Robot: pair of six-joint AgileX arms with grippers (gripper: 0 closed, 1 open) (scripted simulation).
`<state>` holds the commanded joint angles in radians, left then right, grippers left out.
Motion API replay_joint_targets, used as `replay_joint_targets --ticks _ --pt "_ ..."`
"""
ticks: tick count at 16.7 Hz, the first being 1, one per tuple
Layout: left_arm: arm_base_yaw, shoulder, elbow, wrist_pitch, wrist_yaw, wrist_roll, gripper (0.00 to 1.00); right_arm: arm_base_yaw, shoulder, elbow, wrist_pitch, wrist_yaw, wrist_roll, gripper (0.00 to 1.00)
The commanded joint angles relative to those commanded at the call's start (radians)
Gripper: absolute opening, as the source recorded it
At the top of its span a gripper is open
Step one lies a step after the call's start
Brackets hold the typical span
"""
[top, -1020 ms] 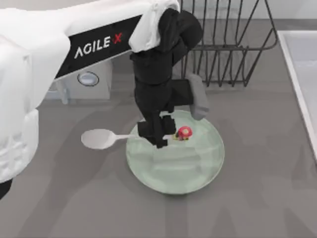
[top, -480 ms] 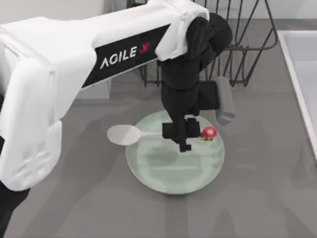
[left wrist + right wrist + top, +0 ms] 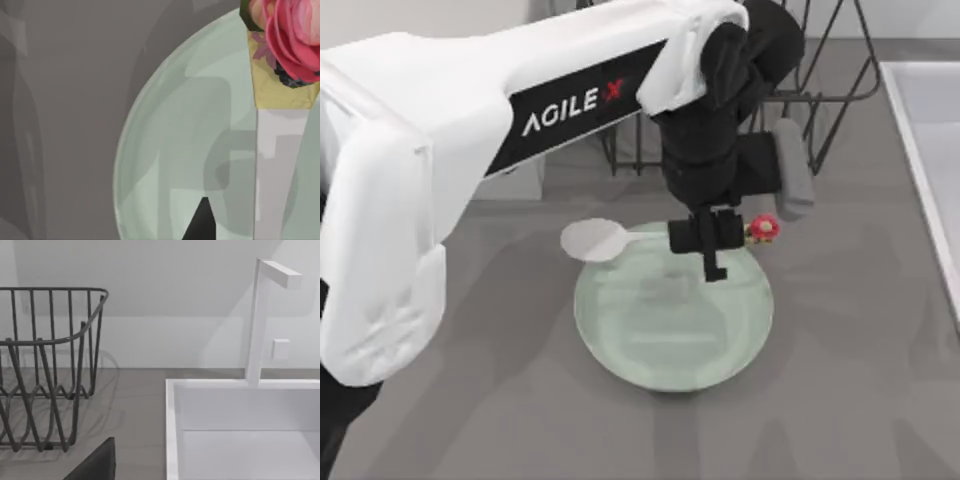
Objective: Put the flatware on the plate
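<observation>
My left gripper [image 3: 708, 245] is shut on the slim handle of the flatware, a white spoon [image 3: 592, 240], and holds it level a little above the far part of the pale green plate [image 3: 670, 345]. The spoon's bowl hangs over the plate's far-left rim. Its red knob [image 3: 763, 228] is over the far-right rim. The left wrist view looks down on the plate [image 3: 165, 150], the white handle [image 3: 275, 170], the red knob [image 3: 295, 35] and one dark fingertip [image 3: 200, 227]. My right arm is parked near the sink. A dark edge of its gripper [image 3: 95, 465] shows in the right wrist view.
A dark wire dish rack [image 3: 820, 90] stands just behind the plate, close to the left arm's wrist. A white sink [image 3: 930, 130] with a faucet [image 3: 260, 320] runs along the table's right side. Bare grey tabletop lies in front of the plate.
The left arm has carried the spoon to the right and back toward the rack. The spoon's bowl has come up to the plate's rim, and the red knob has reached the far-right rim.
</observation>
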<state>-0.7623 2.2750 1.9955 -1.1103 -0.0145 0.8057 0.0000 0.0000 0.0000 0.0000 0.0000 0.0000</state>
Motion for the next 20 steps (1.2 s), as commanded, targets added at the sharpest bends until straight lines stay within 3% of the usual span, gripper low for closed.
replay_joint_targets --ticks 9,20 --pt "0.008 -0.027 -0.017 0.122 -0.025 0.003 0.00 0.000 0.000 0.000 0.000 0.000 0.000 1.00" --pt "0.010 0.029 -0.163 0.045 0.049 0.024 0.00 0.000 0.000 0.000 0.000 0.000 0.000 1.00"
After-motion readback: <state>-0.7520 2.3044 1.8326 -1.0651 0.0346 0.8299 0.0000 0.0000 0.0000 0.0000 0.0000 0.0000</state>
